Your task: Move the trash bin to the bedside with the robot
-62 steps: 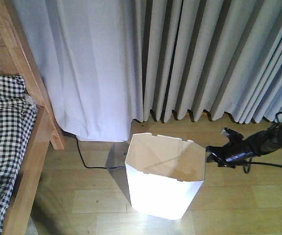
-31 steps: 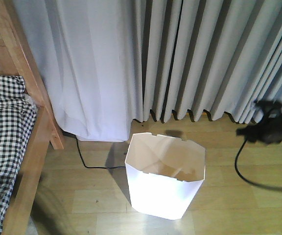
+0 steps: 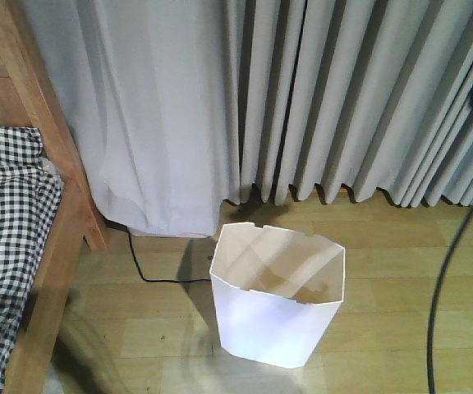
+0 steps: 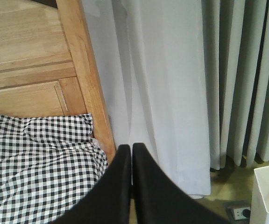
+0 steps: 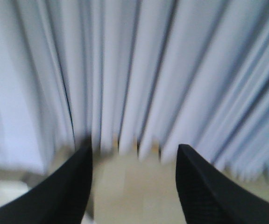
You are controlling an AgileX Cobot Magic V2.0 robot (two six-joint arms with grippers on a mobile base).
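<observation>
The trash bin stands upright on the wooden floor in front of the grey curtains, well apart from the wooden bed frame with its gingham bedding at the left. No writing or label shows on the bin or anything else. The left gripper has its fingers pressed together, empty, facing the bed's corner. The right gripper has its fingers spread wide, empty, facing the curtains in a blurred view. A black cable hangs at the right.
</observation>
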